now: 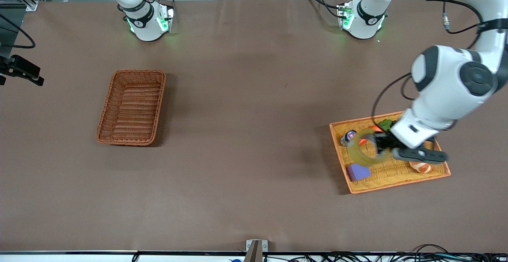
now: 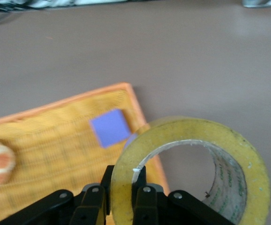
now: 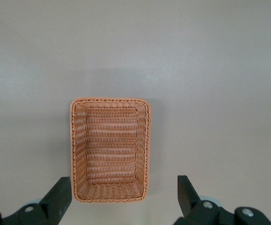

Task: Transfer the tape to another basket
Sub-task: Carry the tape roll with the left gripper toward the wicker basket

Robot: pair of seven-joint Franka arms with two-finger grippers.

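The tape [image 1: 367, 151], a yellowish translucent roll, is held upright in my left gripper [image 1: 379, 145] high above the flat orange-yellow tray [image 1: 393, 170]. In the left wrist view the fingers [image 2: 142, 180] clamp the tape's wall [image 2: 182, 129] from inside and outside, over the tray's rim [image 2: 140, 117]. The deep reddish-brown wicker basket [image 1: 137, 72] stands empty toward the right arm's end of the table. My right gripper [image 3: 124, 187] is open and empty, high over that basket [image 3: 110, 100]; its fingers show at the far left edge of the front view.
On the tray lie a purple block [image 1: 358, 172], also in the left wrist view [image 2: 109, 127], an orange-and-white bread-like piece [image 1: 420, 167], a small can [image 1: 348, 137] and a green item [image 1: 385, 124]. Brown tabletop stretches between tray and basket.
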